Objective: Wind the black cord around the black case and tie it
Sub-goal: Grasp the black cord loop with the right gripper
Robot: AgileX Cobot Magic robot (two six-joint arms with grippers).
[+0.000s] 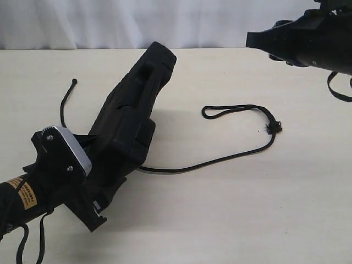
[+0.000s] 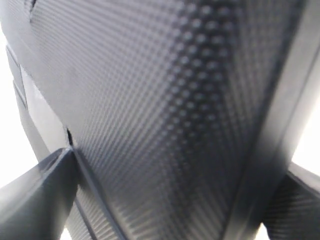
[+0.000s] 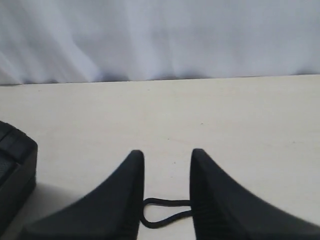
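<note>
Black case [image 1: 135, 110]: found on pale table [image 1: 231, 220], set slantwise and tilted, handle slot at the far end. Clamped at the near end by left pincer [image 1: 102, 184]. Fingers [image 2: 40, 195] spread wide, one on either side of the case and pressed against it. Left wrist view filled by the case's dotted surface.

Black cord [image 1: 220, 159]: not wrapped, not tied. Lying loose on the table, passing under the case near its gripped end. On the side of the case toward the right pincer: run out flat, curved round to a frayed knot [image 1: 273, 128], then doubled back toward the case as a narrow loop [image 1: 231, 110], stopping short of the case. On the opposite side of the case: short stretch ending in a small knobbed tip [image 1: 74, 81], near the case but apart.

Right pincer [image 1: 258, 41]: raised above the table, well apart from the case, beyond the knot. Fingers partly apart, bare table visible between them, nothing held. Loop seen on the table behind the gap in the right wrist view [image 3: 162, 212], no contact noted. Corner of the case at the edge of that view [image 3: 15, 170].
</note>
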